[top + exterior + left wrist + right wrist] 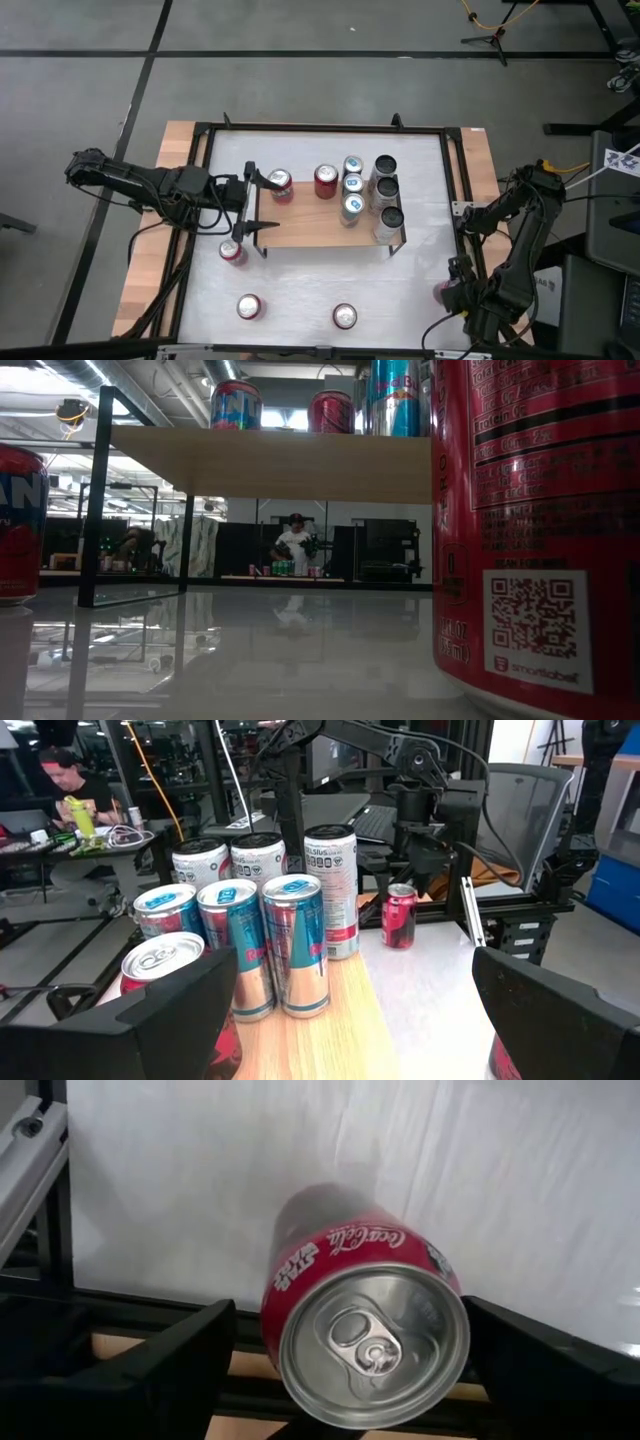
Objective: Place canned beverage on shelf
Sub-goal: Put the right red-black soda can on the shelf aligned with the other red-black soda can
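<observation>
A red cola can (370,1330) stands upright on the white tabletop near its right edge (443,292). My right gripper (352,1355) points down over it, open, with one finger on each side of the can's top and a small gap to each. The shelf (300,232), a wooden board on thin black legs, stands mid-table. It carries two red cans (280,182), several blue cans (352,186) and three dark-topped cans (386,192). At the shelf's left end my left gripper (252,204) hangs level and open, with nothing between its fingers.
Three more red cans stand on the tabletop: one by the shelf's near left leg (232,250), two near the front edge (249,306) (344,316). A black frame (455,180) rims the tabletop. In the low view one red can (540,520) fills the right side.
</observation>
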`<action>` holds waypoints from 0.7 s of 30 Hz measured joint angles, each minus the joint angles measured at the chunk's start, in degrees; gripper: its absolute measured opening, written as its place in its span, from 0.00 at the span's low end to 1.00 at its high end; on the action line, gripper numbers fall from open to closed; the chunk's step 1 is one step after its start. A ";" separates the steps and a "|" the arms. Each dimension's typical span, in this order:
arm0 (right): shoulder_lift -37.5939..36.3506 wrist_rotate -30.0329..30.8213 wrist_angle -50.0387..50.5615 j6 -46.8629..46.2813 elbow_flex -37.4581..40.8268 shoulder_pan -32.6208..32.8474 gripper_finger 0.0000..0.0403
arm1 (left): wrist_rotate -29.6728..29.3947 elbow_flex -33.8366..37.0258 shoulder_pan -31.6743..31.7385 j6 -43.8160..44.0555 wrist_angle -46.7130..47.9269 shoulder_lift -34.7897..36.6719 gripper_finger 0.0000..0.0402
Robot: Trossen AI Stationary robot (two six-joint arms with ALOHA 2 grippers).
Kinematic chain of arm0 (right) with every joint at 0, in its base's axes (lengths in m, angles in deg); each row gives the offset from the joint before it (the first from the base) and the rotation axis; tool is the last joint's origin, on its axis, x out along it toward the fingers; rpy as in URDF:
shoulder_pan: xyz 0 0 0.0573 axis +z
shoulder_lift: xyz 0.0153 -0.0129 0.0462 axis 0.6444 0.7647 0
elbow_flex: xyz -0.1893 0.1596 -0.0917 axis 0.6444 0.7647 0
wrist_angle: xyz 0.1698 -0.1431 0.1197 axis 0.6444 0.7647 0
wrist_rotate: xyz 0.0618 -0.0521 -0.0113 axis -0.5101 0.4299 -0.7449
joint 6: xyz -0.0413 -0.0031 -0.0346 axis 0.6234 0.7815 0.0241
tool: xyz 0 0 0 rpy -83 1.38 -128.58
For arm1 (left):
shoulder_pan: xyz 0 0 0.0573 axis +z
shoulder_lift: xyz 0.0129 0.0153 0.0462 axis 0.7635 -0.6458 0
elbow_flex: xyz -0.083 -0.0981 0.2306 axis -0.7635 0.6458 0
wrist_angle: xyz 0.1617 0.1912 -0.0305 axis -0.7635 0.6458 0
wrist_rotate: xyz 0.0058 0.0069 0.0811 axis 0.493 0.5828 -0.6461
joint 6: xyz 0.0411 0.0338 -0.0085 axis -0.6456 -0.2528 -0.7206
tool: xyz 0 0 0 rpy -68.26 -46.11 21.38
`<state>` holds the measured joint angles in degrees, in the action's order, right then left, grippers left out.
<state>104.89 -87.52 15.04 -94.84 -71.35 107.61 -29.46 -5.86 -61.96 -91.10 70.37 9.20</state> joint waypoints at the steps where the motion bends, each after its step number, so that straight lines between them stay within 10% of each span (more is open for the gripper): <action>1: 0.00 0.00 -0.15 -0.01 0.00 0.00 0.92 | 0.00 0.00 0.00 -0.02 0.06 0.00 0.99; 21: 0.00 -0.02 -1.47 3.28 2.46 0.00 0.92 | -0.02 0.00 0.00 -0.02 0.13 0.00 0.99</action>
<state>104.89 -87.54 13.57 -91.56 -68.90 107.61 -29.49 -5.86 -61.96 -91.12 70.50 9.20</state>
